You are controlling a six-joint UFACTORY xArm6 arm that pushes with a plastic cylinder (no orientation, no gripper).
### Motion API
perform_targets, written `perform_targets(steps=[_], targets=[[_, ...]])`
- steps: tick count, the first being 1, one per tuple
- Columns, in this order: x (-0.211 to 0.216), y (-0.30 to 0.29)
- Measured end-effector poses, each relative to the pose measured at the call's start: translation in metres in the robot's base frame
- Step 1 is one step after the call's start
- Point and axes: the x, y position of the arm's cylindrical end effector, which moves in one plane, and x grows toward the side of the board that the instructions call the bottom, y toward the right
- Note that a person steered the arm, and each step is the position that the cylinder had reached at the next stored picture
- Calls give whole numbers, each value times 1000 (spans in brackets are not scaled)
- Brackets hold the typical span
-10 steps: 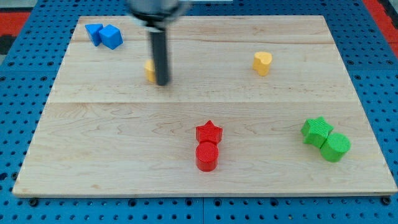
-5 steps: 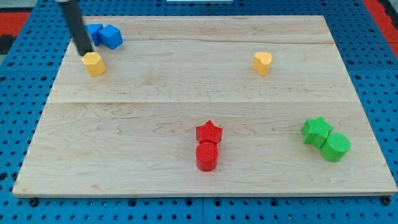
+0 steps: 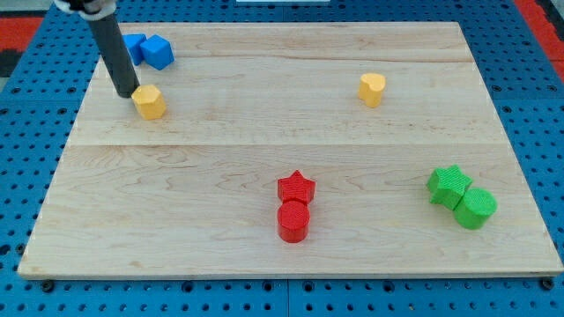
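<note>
My tip (image 3: 128, 93) stands near the view's top left, touching or almost touching the left side of a yellow hexagonal block (image 3: 149, 101). Just above it sit two blue blocks side by side: a blue block (image 3: 133, 46), partly hidden behind the rod, and a blue cube (image 3: 158, 51). A second yellow block (image 3: 372, 89) lies far off towards the view's upper right.
A red star (image 3: 296, 187) sits directly above a red cylinder (image 3: 293, 221) at the lower middle. At the view's right, a green star (image 3: 449, 185) touches a green cylinder (image 3: 476, 208). The wooden board (image 3: 291, 255) rests on a blue pegboard.
The rod swept from the board's middle top to the left, then came down and right a little. The yellow hexagonal block went left, then shifted slightly right and down.
</note>
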Motion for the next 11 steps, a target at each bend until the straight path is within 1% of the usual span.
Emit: perform_targets(steps=[1, 2, 4, 5, 6, 7, 8, 9, 10, 11], targets=[[-37, 46], [-65, 134], [-58, 332], [2, 330], [12, 305], [1, 388], [31, 430], [49, 474], [90, 435], [65, 330]])
